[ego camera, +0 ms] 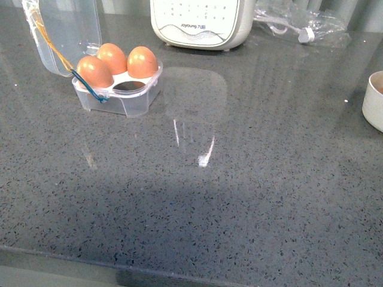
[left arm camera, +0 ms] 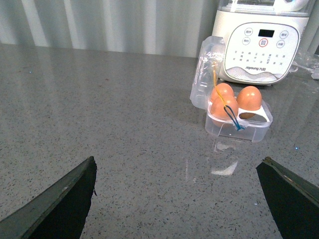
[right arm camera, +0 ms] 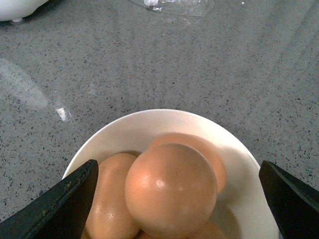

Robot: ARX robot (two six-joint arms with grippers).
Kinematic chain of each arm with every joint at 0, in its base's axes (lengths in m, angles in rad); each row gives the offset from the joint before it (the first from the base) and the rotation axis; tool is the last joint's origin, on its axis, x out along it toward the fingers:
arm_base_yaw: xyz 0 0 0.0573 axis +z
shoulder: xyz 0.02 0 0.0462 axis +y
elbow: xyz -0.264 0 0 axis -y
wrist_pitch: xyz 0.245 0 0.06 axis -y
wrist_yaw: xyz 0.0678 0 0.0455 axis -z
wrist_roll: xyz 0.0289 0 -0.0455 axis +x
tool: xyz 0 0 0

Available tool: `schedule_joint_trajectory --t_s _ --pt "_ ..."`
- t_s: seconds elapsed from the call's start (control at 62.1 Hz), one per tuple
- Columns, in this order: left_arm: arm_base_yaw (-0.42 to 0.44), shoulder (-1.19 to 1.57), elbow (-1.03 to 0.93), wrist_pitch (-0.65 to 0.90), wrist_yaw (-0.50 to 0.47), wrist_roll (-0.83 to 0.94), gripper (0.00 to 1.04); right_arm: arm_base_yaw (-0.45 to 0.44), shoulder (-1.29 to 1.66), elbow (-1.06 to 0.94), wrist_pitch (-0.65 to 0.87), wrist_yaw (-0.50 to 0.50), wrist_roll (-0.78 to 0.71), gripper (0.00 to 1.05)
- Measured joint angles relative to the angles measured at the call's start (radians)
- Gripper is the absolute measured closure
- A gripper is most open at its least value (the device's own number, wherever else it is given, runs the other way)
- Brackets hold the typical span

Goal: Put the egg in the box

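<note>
The box (ego camera: 134, 103) is a small clear case at the far left of the counter, its lid (ego camera: 63, 30) standing open. Three orange-brown eggs fill its cells and the front right cell (ego camera: 128, 85) is empty. The left wrist view shows the box (left arm camera: 249, 130) well ahead of my open left gripper (left arm camera: 177, 160), which has only bare counter between its fingers. My open right gripper (right arm camera: 177, 162) hangs over a white bowl (right arm camera: 164, 122) of eggs, its fingers to either side of the top egg (right arm camera: 170, 189) without touching it. Neither gripper shows in the front view.
A cream appliance (ego camera: 200, 24) stands at the back, just behind and right of the box. A crumpled clear plastic bag (ego camera: 299, 27) lies at the back right. The white bowl (ego camera: 374, 98) shows at the right edge of the grey speckled counter (ego camera: 227, 197).
</note>
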Motion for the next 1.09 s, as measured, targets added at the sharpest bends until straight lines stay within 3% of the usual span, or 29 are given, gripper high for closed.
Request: schedule_joint_trajectory --t_s 0.081,0.338,0.435,0.805,1.095 --pt "0.0 0.0 0.0 0.0 0.0 0.0 0.07 -0.002 0.002 0.0 0.005 0.001 -0.002 0.12" --pt "0.0 0.0 0.0 0.0 0.0 0.0 0.07 -0.005 0.003 -0.003 0.009 -0.01 -0.011 0.51" --pt "0.0 0.0 0.0 0.0 0.0 0.0 0.07 -0.005 0.003 -0.005 0.009 -0.014 -0.016 0.6" --pt "0.0 0.0 0.0 0.0 0.0 0.0 0.07 0.027 -0.092 -0.01 -0.035 -0.021 -0.017 0.61" --pt "0.0 0.0 0.0 0.0 0.0 0.0 0.07 0.201 -0.176 0.048 -0.004 -0.093 0.044 0.61"
